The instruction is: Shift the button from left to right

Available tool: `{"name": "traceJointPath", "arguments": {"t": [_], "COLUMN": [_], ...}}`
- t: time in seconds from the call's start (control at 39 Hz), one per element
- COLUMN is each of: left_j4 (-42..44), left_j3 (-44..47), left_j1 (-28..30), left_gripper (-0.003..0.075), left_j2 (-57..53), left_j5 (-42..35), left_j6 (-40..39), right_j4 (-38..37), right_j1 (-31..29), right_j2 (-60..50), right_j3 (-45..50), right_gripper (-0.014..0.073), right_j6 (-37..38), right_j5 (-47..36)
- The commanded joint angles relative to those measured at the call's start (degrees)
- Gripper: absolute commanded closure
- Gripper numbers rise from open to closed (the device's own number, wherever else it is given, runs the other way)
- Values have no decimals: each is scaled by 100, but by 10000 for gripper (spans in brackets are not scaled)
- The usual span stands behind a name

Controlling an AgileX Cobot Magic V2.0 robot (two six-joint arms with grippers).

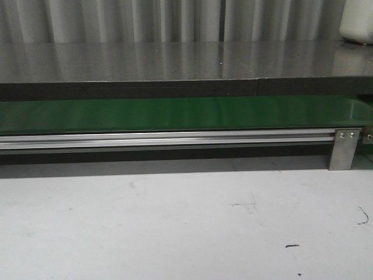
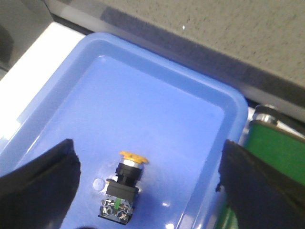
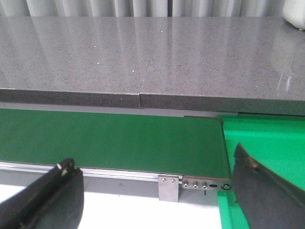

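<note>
Left wrist view: left gripper, jaws apart, hangs above the button in the blue tray; small, rigid, light, best pinched across its black body at six o'clock of the cap.

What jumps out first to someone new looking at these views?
The small push-button with the orange-yellow cap and black body, lying in a glossy blue plastic tray, between the open left tool's fingers. Next, the long green conveyor belt crossing the front view beneath a grey speckled stone counter.
</note>
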Motion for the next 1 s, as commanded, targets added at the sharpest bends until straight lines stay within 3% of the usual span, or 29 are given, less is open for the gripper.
{"name": "traceJointPath", "arguments": {"t": [0.0,0.38,0.79,0.87,0.97], "left_j4": [231,586,846,846,846], "left_j3": [-377,-1263,-1471,-1471,-1471], "left_j1": [2,2,2,2,2], "left_gripper": [154,155,164,232,405], "left_j2": [179,1810,2379,2379,2379], "left_j5": [112,1655,1809,1820,1853], "left_j6": [18,18,73,86,96], "right_j4": [29,29,29,29,29], "right_j1": [-7,-7,-7,-7,-7], "right_j2": [55,55,55,55,55], "right_j3": [-213,-213,-213,-213,-213], "right_gripper": [-52,-52,-52,-52,-52], "right_j6": [-13,-13,-13,-13,-13], "right_j5": [-507,-507,-507,-507,-507]}}
